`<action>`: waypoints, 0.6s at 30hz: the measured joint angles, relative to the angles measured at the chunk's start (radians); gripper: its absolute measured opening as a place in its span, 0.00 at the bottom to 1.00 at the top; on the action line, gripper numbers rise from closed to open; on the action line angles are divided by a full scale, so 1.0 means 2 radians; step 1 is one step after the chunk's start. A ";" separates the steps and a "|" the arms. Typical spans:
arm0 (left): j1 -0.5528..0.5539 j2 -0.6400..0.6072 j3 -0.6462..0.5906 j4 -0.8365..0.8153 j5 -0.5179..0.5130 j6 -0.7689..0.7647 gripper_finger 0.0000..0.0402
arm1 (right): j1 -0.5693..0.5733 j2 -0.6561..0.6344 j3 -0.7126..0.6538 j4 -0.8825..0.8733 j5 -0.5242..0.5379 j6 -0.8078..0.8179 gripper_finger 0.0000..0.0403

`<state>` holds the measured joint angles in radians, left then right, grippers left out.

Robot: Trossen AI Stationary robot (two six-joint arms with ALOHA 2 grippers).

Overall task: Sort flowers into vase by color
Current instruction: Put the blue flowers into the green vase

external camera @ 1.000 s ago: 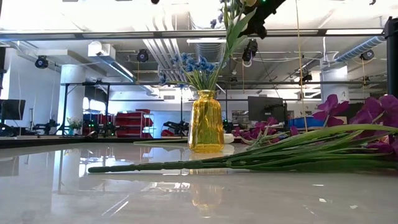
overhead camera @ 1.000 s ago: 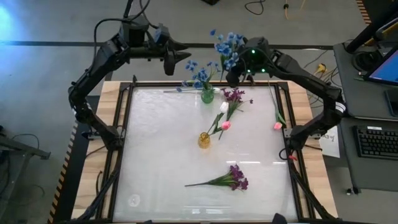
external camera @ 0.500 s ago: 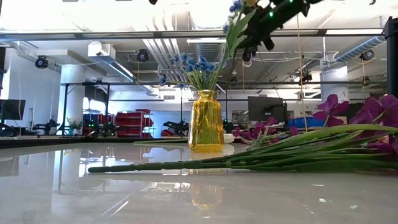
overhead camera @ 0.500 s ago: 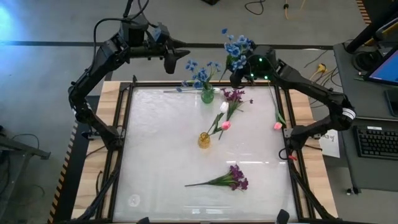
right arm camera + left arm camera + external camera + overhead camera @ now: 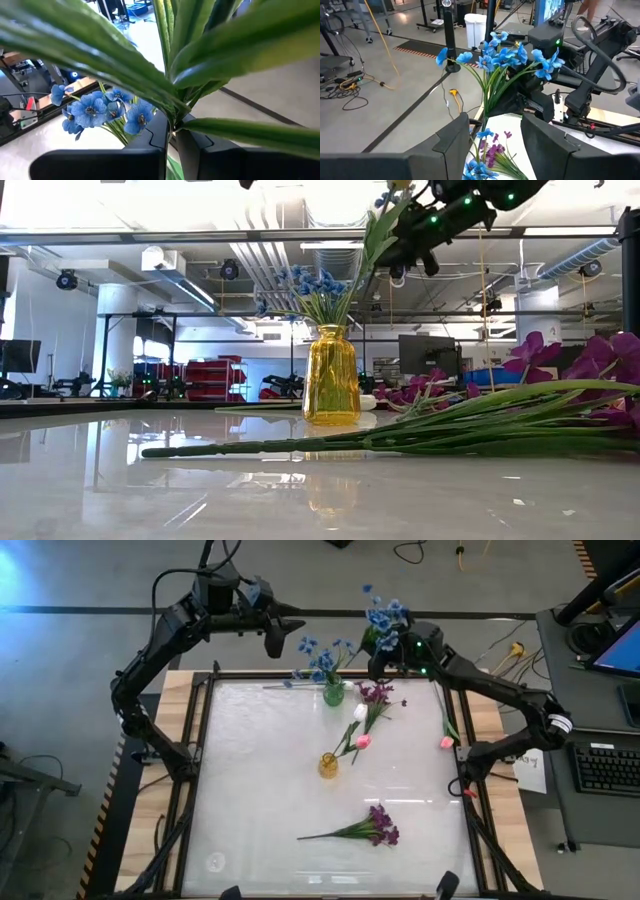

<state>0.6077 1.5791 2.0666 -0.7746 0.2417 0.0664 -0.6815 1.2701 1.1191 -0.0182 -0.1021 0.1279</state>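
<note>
No legible text, labels, brands or numbers in any view. The paper sheet [image 5: 531,766] beside the desk [image 5: 260,790] carries marks too small to read.

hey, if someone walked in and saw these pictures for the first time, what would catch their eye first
Probably the bunch of blue flowers held up in the air by the right gripper, shut on its stems above the table's far edge. Just below it, a green vase already holds more blue flowers, and a small yellow vase holds tulips mid-table. A purple bunch lies flat near the front, and the left gripper waits open by the far edge.
</note>
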 joint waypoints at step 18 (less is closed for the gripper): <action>0.001 0.002 0.000 0.000 0.000 0.000 0.41 | 0.000 0.001 0.016 -0.038 0.013 -0.019 0.04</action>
<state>0.6106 1.5832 2.0659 -0.7747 0.2415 0.0666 -0.6811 1.2713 1.1511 -0.0933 -0.0770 0.0897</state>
